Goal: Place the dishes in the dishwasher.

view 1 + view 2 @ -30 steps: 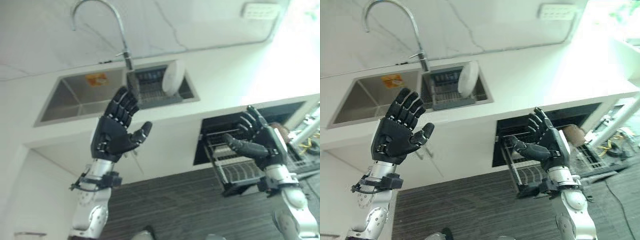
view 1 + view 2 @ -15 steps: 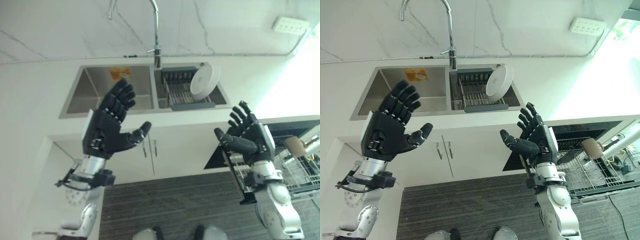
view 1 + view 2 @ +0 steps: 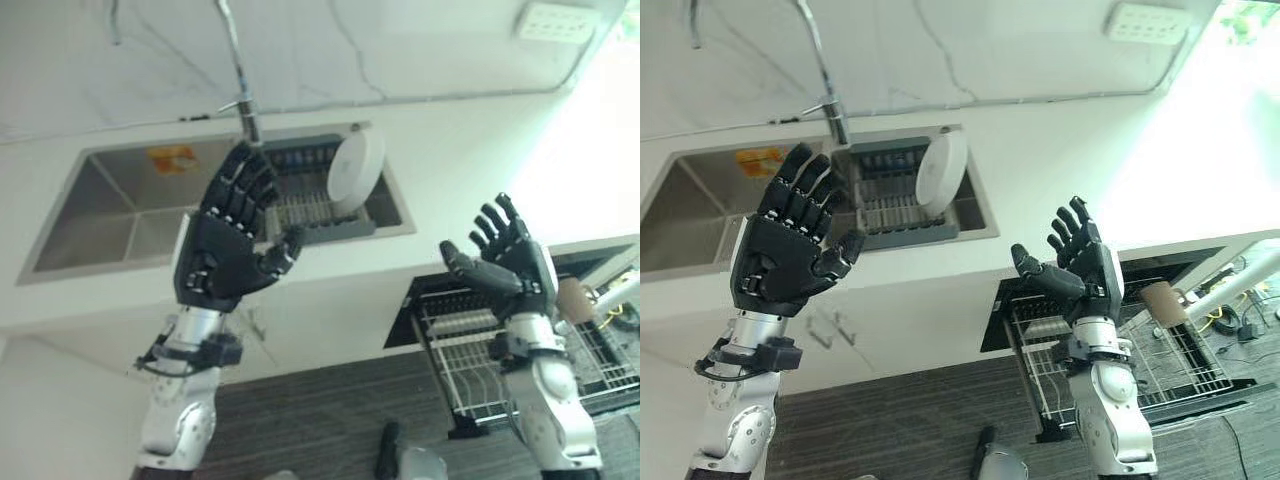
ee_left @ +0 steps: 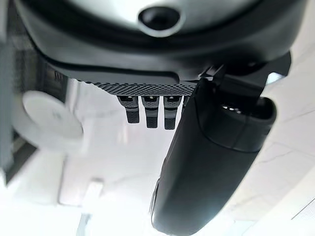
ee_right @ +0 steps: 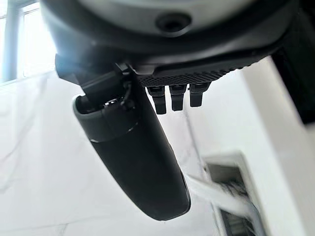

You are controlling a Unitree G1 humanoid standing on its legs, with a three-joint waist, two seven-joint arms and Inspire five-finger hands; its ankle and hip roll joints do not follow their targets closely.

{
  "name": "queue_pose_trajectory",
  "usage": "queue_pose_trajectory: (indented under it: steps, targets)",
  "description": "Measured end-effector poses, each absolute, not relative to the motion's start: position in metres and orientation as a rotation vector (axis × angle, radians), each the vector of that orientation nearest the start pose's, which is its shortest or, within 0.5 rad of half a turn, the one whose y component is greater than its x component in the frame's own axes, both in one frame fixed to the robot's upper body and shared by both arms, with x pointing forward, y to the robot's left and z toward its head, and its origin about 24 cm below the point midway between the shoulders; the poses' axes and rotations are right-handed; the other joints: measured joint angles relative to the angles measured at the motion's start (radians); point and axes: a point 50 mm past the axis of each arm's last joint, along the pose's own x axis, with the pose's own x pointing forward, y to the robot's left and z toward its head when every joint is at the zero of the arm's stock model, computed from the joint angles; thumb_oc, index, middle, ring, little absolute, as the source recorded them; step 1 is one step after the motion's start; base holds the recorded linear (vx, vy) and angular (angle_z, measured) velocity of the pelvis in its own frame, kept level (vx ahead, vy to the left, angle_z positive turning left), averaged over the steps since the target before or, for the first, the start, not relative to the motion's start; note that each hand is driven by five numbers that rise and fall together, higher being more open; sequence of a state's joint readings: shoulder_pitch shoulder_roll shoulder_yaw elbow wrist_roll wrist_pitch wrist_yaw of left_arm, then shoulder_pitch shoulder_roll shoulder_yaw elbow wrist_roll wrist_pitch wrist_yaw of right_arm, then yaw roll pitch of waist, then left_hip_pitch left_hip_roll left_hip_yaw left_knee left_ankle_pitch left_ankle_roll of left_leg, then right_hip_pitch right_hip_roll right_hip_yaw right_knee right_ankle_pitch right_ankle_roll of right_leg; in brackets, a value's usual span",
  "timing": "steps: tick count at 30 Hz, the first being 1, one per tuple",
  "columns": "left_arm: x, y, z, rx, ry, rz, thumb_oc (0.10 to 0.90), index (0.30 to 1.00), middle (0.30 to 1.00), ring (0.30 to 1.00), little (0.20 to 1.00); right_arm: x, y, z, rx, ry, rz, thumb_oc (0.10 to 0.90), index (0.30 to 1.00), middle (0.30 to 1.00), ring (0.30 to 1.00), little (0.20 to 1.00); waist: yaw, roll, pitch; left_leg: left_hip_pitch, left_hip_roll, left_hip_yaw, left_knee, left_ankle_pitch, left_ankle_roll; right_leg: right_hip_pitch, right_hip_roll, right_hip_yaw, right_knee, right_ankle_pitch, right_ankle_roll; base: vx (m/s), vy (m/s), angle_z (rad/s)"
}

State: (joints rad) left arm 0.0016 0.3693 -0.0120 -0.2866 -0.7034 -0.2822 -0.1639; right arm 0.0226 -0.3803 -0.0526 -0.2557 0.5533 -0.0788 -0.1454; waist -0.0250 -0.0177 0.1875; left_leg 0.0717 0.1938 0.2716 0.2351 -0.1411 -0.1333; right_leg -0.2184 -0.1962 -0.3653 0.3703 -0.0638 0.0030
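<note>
We hold both hands up in front of the counter (image 3: 460,150), empty. Our left hand (image 3: 225,265) sits at centre left of the frame, palm toward us, its fingers (image 3: 245,190) spread wide and straight; it covers part of the sink's (image 3: 90,200) middle divider and the near left corner of the drying rack (image 3: 310,205). Our right hand (image 3: 515,265) is at lower right, fingers fanned wide as well, thumb out to the side, and it hides a stretch of the dishwasher's (image 3: 1015,300) dark opening.

The one dish we can make out is a white plate (image 3: 355,170), standing on edge in the drying rack in the right basin of the sink, upper centre of the frame, leaning against the rack's right side. In the left wrist view the plate (image 4: 47,120) shows as a pale blurred disc past our fingertips. The faucet (image 3: 240,95) rises behind the rack, and its top is cut off by the frame's upper edge.

At lower right the dishwasher rack (image 3: 1180,360) is pulled out over the dark striped floor (image 3: 900,420). A brown, cup-like thing (image 3: 1160,303) sits by its far right side; we cannot tell what it is. A white outlet (image 3: 1150,22) is on the wall at upper right.
</note>
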Motion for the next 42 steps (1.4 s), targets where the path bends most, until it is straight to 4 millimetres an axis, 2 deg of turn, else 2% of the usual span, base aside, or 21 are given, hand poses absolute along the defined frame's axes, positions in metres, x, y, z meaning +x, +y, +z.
queue_pose_trajectory:
  steps: [2,4,5,6,7,8,9,10,12,14,15,16,17,18,20,22,27,32,36,37,42]
  targets:
    - [0.239,0.185,0.145,-0.322,-0.545,-0.305,0.8,0.9,0.9,0.9,0.9,0.242,-0.227,0.124,0.145,-0.325,-0.109,0.8,0.9,0.9,0.9,0.9,0.01,0.019,-0.011,0.009,-0.008,0.001,-0.002,0.065,-0.045,0.0,-0.019,0.0,0.038,-0.059,0.002,0.13,-0.082,0.19]
    - [0.239,0.184,0.141,-0.363,-0.522,-0.299,0.8,0.9,0.9,0.9,0.9,0.242,-0.229,0.126,0.107,-0.326,-0.108,0.8,0.9,0.9,0.9,0.9,0.034,0.016,-0.01,-0.03,-0.016,-0.005,0.079,0.112,-0.066,0.015,-0.044,0.012,0.026,-0.055,-0.014,0.01,0.129,0.07]
    - [0.237,0.183,0.137,-0.397,-0.513,-0.289,0.8,0.9,0.9,0.9,0.9,0.242,-0.23,0.127,0.102,-0.327,-0.106,0.8,0.9,0.9,0.9,0.9,0.031,0.018,-0.012,-0.071,-0.007,0.017,0.123,0.095,-0.043,0.026,-0.055,0.0,0.013,-0.053,-0.015,0.01,0.155,0.21]
    - [0.236,0.183,0.134,-0.394,-0.504,-0.297,0.8,0.9,0.9,0.9,0.9,0.243,-0.229,0.128,0.11,-0.33,-0.103,0.8,0.9,0.9,0.9,0.9,0.028,0.039,-0.023,-0.103,0.016,0.036,0.104,0.053,-0.028,0.028,-0.046,-0.006,0.011,-0.059,-0.008,0.01,0.127,0.17]
    - [0.235,0.183,0.134,-0.39,-0.501,-0.306,0.8,0.9,0.9,0.9,0.9,0.243,-0.228,0.127,0.121,-0.328,-0.099,0.8,0.9,0.9,0.9,0.9,0.031,0.06,-0.028,-0.146,0.036,0.047,0.097,0.038,-0.022,0.026,-0.029,-0.013,0.013,-0.066,-0.003,0.05,0.187,0.02]
    - [0.234,0.183,0.133,-0.389,-0.499,-0.308,0.8,0.9,0.9,0.9,0.9,0.244,-0.228,0.127,0.12,-0.325,-0.091,0.8,0.9,0.9,0.9,0.9,0.028,0.07,-0.029,-0.159,0.033,0.056,0.057,0.043,0.001,0.026,-0.02,-0.014,0.023,-0.069,-0.004,0.05,0.206,-0.19]
    - [0.235,0.183,0.131,-0.389,-0.499,-0.312,0.8,0.9,0.9,0.9,0.9,0.244,-0.227,0.126,0.119,-0.32,-0.082,0.8,0.9,0.9,0.9,0.9,0.026,0.079,-0.031,-0.178,0.034,0.018,0.036,0.06,0.026,0.024,-0.01,-0.003,0.038,-0.083,0.012,0.06,0.287,-0.32]
    - [0.236,0.183,0.129,-0.385,-0.488,-0.316,0.8,0.9,0.9,0.9,0.9,0.245,-0.225,0.122,0.14,-0.309,-0.083,0.8,0.9,0.9,0.9,0.9,0.029,0.083,-0.036,-0.191,0.023,0.0,0.06,0.055,0.044,0.022,-0.01,0.001,0.049,-0.087,0.011,0.05,0.214,-0.36]
    - [0.238,0.183,0.124,-0.378,-0.461,-0.317,0.8,0.9,0.9,0.9,0.9,0.244,-0.224,0.119,0.165,-0.296,-0.076,0.8,0.9,0.9,0.9,0.9,0.02,0.038,-0.045,-0.193,-0.017,0.026,0.045,0.045,0.056,0.016,-0.051,0.01,0.043,-0.076,0.037,0.07,0.189,-0.07]
    - [0.238,0.184,0.124,-0.36,-0.455,-0.322,0.8,0.9,0.9,0.9,0.9,0.244,-0.223,0.119,0.188,-0.298,-0.082,0.8,0.9,0.9,0.9,0.9,0.026,0.014,-0.056,-0.198,-0.047,0.026,0.039,0.038,0.079,0.027,-0.078,0.004,0.017,-0.051,0.056,0.07,0.123,0.19]
    - [0.238,0.185,0.125,-0.353,-0.454,-0.323,0.8,0.9,0.9,0.9,0.9,0.244,-0.223,0.118,0.193,-0.298,-0.082,0.8,0.9,0.9,0.9,0.9,0.029,0.011,-0.058,-0.197,-0.052,0.026,0.04,0.035,0.084,0.033,-0.081,0.003,0.01,-0.047,0.061,0.05,0.099,0.36]
    - [0.238,0.189,0.129,-0.334,-0.469,-0.322,0.8,0.9,0.9,0.9,0.9,0.245,-0.218,0.117,0.216,-0.301,-0.071,0.8,0.9,0.9,0.9,0.9,0.039,0.005,-0.069,-0.192,-0.082,0.021,0.05,0.03,0.107,0.062,-0.097,-0.006,-0.02,-0.014,0.084,0.07,0.151,0.28]
    - [0.237,0.191,0.131,-0.332,-0.477,-0.316,0.8,0.9,0.9,0.9,0.9,0.245,-0.217,0.118,0.224,-0.305,-0.068,0.8,0.9,0.9,0.9,0.9,0.049,0.004,-0.069,-0.197,-0.09,0.021,0.057,0.022,0.113,0.064,-0.104,-0.006,-0.028,-0.006,0.089,0.1,0.215,0.33]
    - [0.237,0.191,0.13,-0.331,-0.475,-0.315,0.8,0.9,0.9,0.9,0.9,0.248,-0.213,0.119,0.249,-0.316,-0.075,0.8,0.9,0.9,0.9,0.9,0.061,0.003,-0.07,-0.213,-0.106,0.02,0.09,-0.012,0.129,0.077,-0.121,-0.013,-0.037,0.0,0.095,0.1,0.201,0.18]
    - [0.238,0.191,0.13,-0.33,-0.466,-0.323,0.8,0.9,0.9,0.9,0.9,0.248,-0.213,0.12,0.251,-0.319,-0.08,0.8,0.9,0.9,0.9,0.9,0.058,0.003,-0.07,-0.208,-0.114,0.014,0.11,-0.026,0.141,0.108,-0.134,-0.034,-0.048,0.001,0.097,0.05,0.108,0.29]
    - [0.238,0.191,0.13,-0.323,-0.462,-0.325,0.8,0.9,0.9,0.9,0.9,0.251,-0.212,0.122,0.254,-0.327,-0.082,0.8,0.9,0.9,0.9,0.9,0.065,-0.005,-0.071,-0.209,-0.124,0.014,0.122,-0.032,0.145,0.115,-0.142,-0.034,-0.061,0.011,0.104,0.02,0.056,0.13]
    - [0.239,0.186,0.123,-0.261,-0.381,-0.399,0.8,0.9,0.9,0.9,0.9,0.273,-0.213,0.13,0.26,-0.334,-0.107,0.8,0.9,0.9,0.9,0.9,0.103,-0.015,-0.07,-0.208,-0.126,0.018,0.128,-0.037,0.156,0.126,-0.144,-0.034,-0.087,0.037,0.132,0.02,0.047,-0.04]
    - [0.237,0.172,0.106,-0.256,-0.25,-0.559,0.8,0.9,0.9,0.9,0.9,0.281,-0.234,0.124,0.213,-0.284,-0.215,0.8,0.9,0.9,0.9,0.9,0.113,-0.017,-0.07,-0.209,-0.126,0.02,0.133,-0.044,0.16,0.136,-0.141,-0.033,-0.112,0.05,0.132,0.01,0.012,-0.01]
    - [0.232,0.164,0.097,-0.256,-0.15,-0.735,0.8,0.9,0.9,0.9,0.9,0.283,-0.238,0.122,0.25,-0.27,-0.221,0.8,0.9,0.9,0.9,0.9,0.108,-0.017,-0.07,-0.209,-0.122,0.024,0.133,-0.039,0.167,0.137,-0.134,-0.03,-0.122,0.056,0.132,0.01,0.011,-0.04]
    - [0.228,0.155,0.092,-0.283,-0.087,-0.846,0.8,0.9,0.9,0.9,0.9,0.289,-0.244,0.119,0.267,-0.244,-0.233,0.8,0.9,0.9,0.9,0.9,0.109,-0.016,-0.071,-0.208,-0.12,0.024,0.133,-0.036,0.166,0.138,-0.131,-0.03,-0.124,0.062,0.137,0.0,0.0,0.0]
    - [0.221,0.149,0.082,-0.291,0.03,-1.008,0.8,0.9,0.9,0.9,0.9,0.3,-0.252,0.121,0.258,-0.221,-0.245,0.8,0.9,0.9,0.9,0.9,0.108,-0.013,-0.071,-0.205,-0.117,0.026,0.128,-0.034,0.163,0.138,-0.127,-0.029,-0.127,0.062,0.137,0.0,0.0,-0.01]
